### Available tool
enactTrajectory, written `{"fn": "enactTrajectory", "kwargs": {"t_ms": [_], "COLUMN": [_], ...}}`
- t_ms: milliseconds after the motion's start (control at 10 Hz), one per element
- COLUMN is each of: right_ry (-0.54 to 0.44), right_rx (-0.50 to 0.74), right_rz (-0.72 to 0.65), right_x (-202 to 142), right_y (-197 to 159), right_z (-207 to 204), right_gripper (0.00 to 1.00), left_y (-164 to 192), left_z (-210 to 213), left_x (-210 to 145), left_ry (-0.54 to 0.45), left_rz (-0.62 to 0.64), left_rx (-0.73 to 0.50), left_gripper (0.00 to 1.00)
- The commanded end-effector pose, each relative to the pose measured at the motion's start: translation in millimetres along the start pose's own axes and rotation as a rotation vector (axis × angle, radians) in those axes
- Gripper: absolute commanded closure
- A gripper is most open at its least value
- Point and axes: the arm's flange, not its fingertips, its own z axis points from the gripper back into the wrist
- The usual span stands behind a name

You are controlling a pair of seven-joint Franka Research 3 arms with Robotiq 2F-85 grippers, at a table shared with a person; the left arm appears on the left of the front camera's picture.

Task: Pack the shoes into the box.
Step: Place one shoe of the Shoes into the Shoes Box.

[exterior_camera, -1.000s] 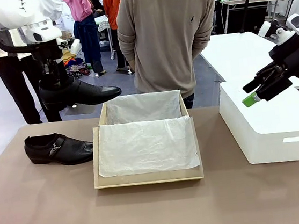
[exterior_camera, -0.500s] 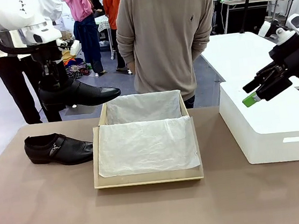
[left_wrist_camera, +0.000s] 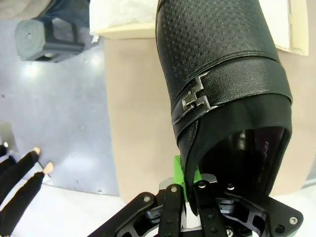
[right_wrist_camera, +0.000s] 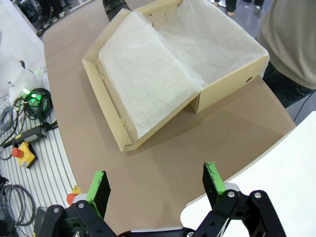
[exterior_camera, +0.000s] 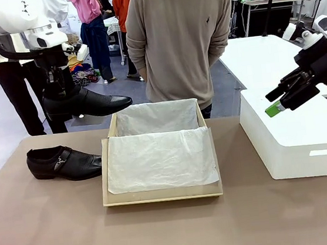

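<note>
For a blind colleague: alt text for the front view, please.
The left gripper holds one black shoe in the air near the far left corner of the open, tissue-lined brown box. The other shoe lies on the table left of it; the right gripper hangs open over a white box, a person standing opposite.
</note>
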Motion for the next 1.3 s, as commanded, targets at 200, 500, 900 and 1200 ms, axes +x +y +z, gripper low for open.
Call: {"fn": "enactTrajectory", "kwargs": {"t_ms": [200,500,900,1200], "right_ry": [-0.027,-0.027,-0.027,-0.027], "right_rx": [0.01,0.01,0.01,0.01], "right_rz": [0.023,0.023,0.023,0.023], "right_x": [1,1,1,1], "right_y": [-3,-3,-3,-3], "right_z": [-1,-1,-1,-1], "right_gripper": [0.0,0.0,0.0,0.0], "left_y": [-20,-32,-48,-49], "left_z": [14,14,1,-17], "left_x": [54,105,166,198], "left_ry": [-0.02,-0.014,-0.011,-0.016], "left_rz": [-0.016,-0.019,-0.04,-0.089], "left_rx": [0.029,0.018,0.004,0.052], "left_gripper": [1.0,1.0,1.0,1.0]}}
